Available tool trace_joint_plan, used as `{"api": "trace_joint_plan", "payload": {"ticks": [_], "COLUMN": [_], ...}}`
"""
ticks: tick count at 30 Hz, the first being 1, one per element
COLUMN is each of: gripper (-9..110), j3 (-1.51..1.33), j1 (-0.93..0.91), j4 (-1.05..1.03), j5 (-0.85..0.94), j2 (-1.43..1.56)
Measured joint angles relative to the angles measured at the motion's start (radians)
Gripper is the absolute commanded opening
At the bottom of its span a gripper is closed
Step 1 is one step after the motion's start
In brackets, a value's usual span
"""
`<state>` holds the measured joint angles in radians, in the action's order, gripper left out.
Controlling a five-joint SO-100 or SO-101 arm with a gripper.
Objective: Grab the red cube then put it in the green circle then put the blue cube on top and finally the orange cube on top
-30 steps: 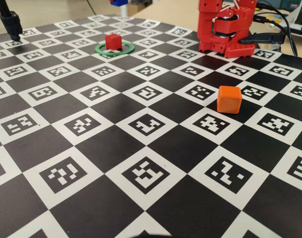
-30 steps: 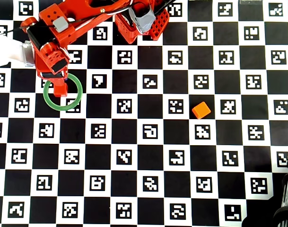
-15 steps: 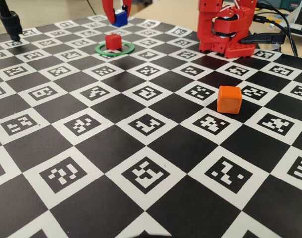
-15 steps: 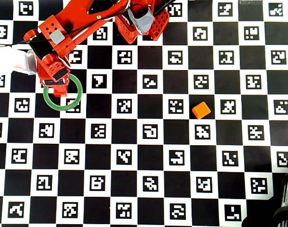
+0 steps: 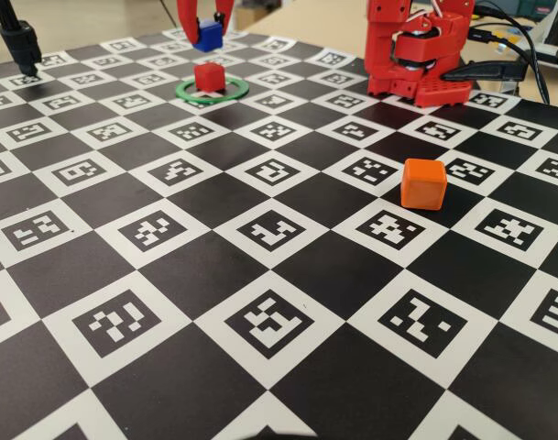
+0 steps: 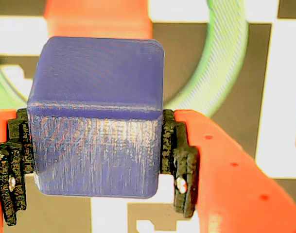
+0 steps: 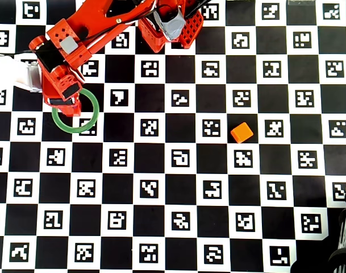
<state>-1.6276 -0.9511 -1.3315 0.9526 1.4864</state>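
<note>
The red cube (image 5: pixel 209 76) sits inside the green circle (image 5: pixel 212 91) at the back of the board, a little left of centre, in the fixed view. My gripper (image 5: pixel 206 38) hangs just above and behind it, shut on the blue cube (image 5: pixel 206 35). In the wrist view the blue cube (image 6: pixel 96 116) fills the gap between the black pads (image 6: pixel 179 160), with the green circle (image 6: pixel 229 58) and a strip of the red cube (image 6: pixel 96 17) below it. The orange cube (image 5: pixel 423 183) lies alone at mid-right. From overhead, the arm covers the red cube and part of the green circle (image 7: pixel 76 130); the orange cube (image 7: pixel 241 132) lies well to the right.
The red arm base (image 5: pixel 416 60) stands at the back right with cables (image 5: pixel 526 46) trailing off beside it. A black post (image 5: pixel 20 46) stands at the back left corner. A white object (image 7: pixel 16 71) lies at the board's left edge in the overhead view.
The gripper has come down into the fixed view with the blue cube and shifted left, now closer above the red cube. The red and orange cubes have not moved.
</note>
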Motion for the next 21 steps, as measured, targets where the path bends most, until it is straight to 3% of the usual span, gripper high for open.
{"api": "trace_joint_plan", "payload": {"ticks": [21], "gripper": [5], "j3": [-0.103], "j1": [0.003], "j4": [0.071], "j5": [-0.054], "j2": [0.034]}}
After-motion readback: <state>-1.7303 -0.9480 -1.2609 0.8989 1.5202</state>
